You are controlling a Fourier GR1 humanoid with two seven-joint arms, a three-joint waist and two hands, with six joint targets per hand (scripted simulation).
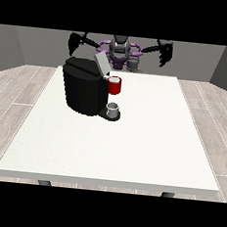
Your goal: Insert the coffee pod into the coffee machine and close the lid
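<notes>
The black coffee machine (pixel 83 90) stands on the left half of the white table (pixel 132 146), with its grey lid (pixel 101 63) tilted up and open. A red thing at the machine (pixel 114 85) sits at its front, under the lid. The grey shape beyond the table's far edge, just right of the lid, is part of the robot's body. Both hands hang raised above the far edge, touching nothing. The hand at the view's left (pixel 74 44) is behind the machine, and the hand at the view's right (pixel 164 54) is to the right of the machine. Both have relaxed fingers.
A grey thing (pixel 113 110) stands on the machine's low base, below the red thing. The table's near edge runs along the bottom of the view, and wooden floor surrounds the table.
</notes>
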